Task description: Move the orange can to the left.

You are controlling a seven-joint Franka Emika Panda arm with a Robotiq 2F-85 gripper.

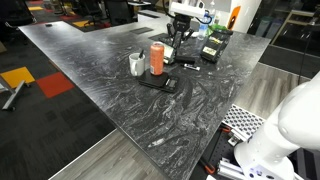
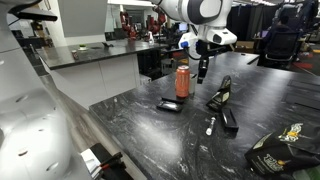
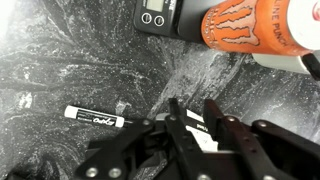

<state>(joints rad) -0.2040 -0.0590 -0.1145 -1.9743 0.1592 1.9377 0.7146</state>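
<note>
1. A tall slim orange-red can with a silvery top stands upright on a small black scale on the dark marbled tabletop, just beside a shorter white-grey mug.
2. The robot's black gripper hovers near the can without touching it, fingers drawn nearly together and holding nothing.
3. In the wrist view the can fills the upper right corner, beyond the fingertips; a white marker lies on the tabletop alongside.

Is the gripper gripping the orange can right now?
No, the wrist view shows the orange can clear beyond the gripper, not touching it.
</note>
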